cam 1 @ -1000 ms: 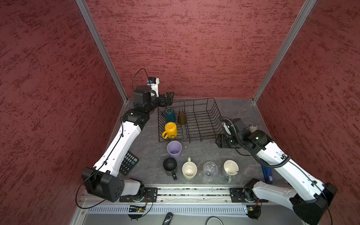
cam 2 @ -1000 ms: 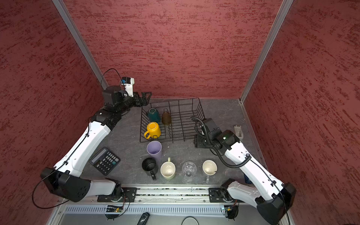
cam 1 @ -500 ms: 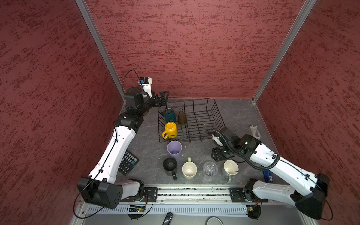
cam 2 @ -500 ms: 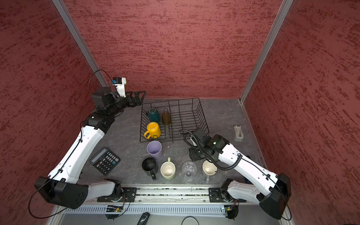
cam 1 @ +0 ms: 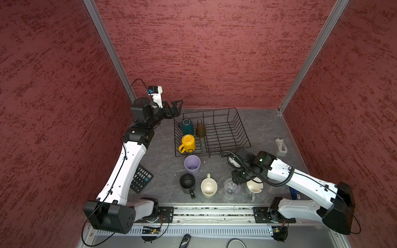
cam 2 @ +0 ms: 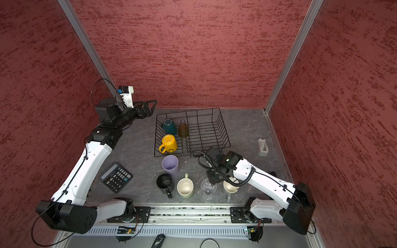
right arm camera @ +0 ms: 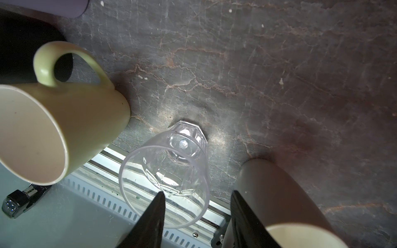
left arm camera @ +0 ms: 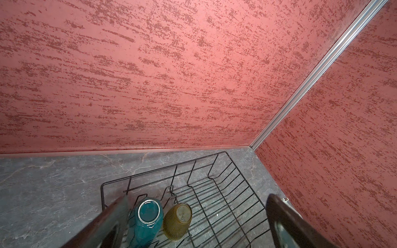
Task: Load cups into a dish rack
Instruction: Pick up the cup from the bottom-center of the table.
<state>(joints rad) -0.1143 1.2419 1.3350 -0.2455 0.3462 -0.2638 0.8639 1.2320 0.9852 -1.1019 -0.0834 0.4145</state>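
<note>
Top views: dish rack holds three cups, five outside — left end effector wide, right end effector narrower.

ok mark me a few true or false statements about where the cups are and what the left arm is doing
The brown glass sits in the dish rack: true.
The yellow mug stands on the table: false, it is upside down in the rack.
The lilac tumbler stands upright outside the rack: true.
The left end effector grips the teal mug: false, it is open and empty beside the rack.
</note>
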